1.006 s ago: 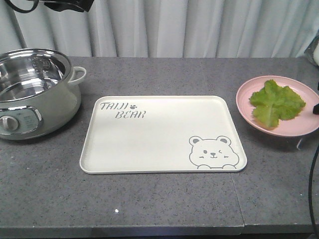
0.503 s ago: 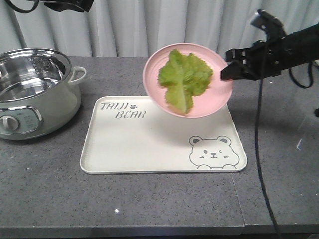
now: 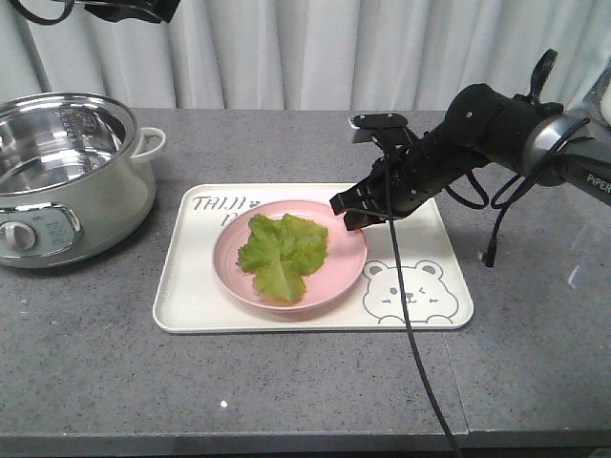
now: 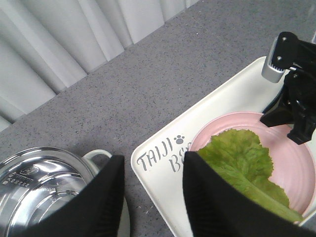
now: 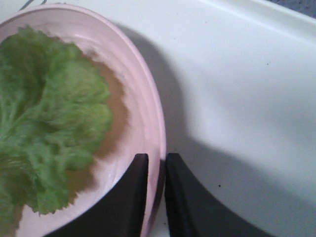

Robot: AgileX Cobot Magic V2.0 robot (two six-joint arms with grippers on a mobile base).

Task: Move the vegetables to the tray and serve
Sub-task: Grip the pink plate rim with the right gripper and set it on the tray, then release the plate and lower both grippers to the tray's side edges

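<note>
The vegetables, one ruffled green lettuce leaf (image 3: 282, 250) (image 5: 49, 123) (image 4: 242, 158), lie in a round pink plate (image 3: 229, 272) (image 5: 143, 98) (image 4: 298, 170). The plate rests on the cream tray (image 3: 191, 296) (image 4: 227, 98) (image 5: 237, 98), over part of its grey lettering. My right gripper (image 3: 351, 218) (image 5: 157, 160) is opening at the plate's right rim, one finger inside and one outside. The left gripper (image 4: 153, 160) hangs open and empty high above the tray's left edge, touching nothing.
A steel-lined electric pot (image 3: 67, 172) (image 4: 39, 182) with a pale handle stands on the grey counter left of the tray. The right arm's black cable (image 3: 410, 324) trails across the tray's bear face toward the front edge. White curtains hang behind the counter.
The right gripper took the pink plate with the lettuce from the counter's right side, carried it tilted above the tray, and has now lowered it flat onto the tray.
</note>
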